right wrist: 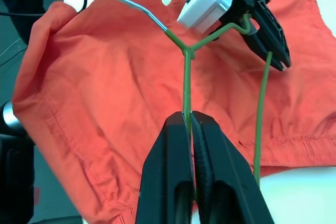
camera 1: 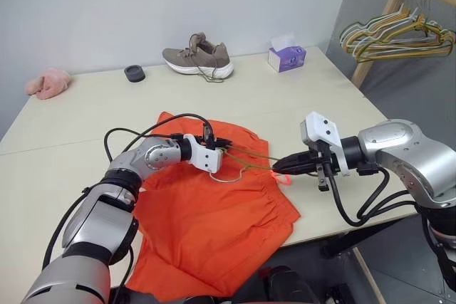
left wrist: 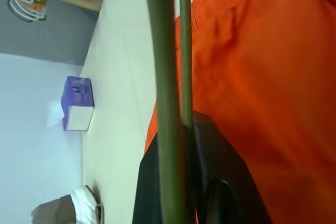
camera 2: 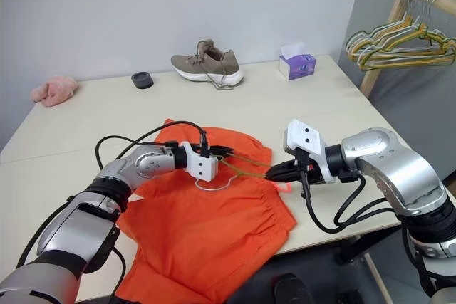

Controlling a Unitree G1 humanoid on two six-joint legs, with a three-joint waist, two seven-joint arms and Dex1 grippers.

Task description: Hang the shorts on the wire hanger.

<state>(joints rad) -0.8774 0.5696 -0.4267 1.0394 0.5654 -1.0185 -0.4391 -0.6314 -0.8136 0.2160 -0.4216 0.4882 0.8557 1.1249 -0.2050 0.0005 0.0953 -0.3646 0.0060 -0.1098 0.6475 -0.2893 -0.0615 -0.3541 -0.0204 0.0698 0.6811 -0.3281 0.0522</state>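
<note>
The orange shorts [camera 1: 206,226] lie spread on the table's near half, with one part hanging over the front edge. The wire hanger [camera 1: 249,158] is held just above them between both grippers. My left gripper [camera 1: 226,149] is shut on one corner of the hanger; the olive wire [left wrist: 165,77] runs between its fingers. My right gripper [camera 1: 278,166] comes in from the right, shut on a straight length of the wire [right wrist: 186,77]. The hanger's pale hook [camera 1: 229,179] curls over the fabric. A small neon pink loop [camera 1: 285,179] shows at the shorts' edge below the right gripper.
A grey-brown shoe [camera 1: 198,58], a purple tissue box [camera 1: 287,57], a small black round thing [camera 1: 134,73] and a pink fluffy cloth [camera 1: 48,82] sit along the table's far side. A wooden rack with a bunch of coloured hangers [camera 1: 399,33] stands at the right.
</note>
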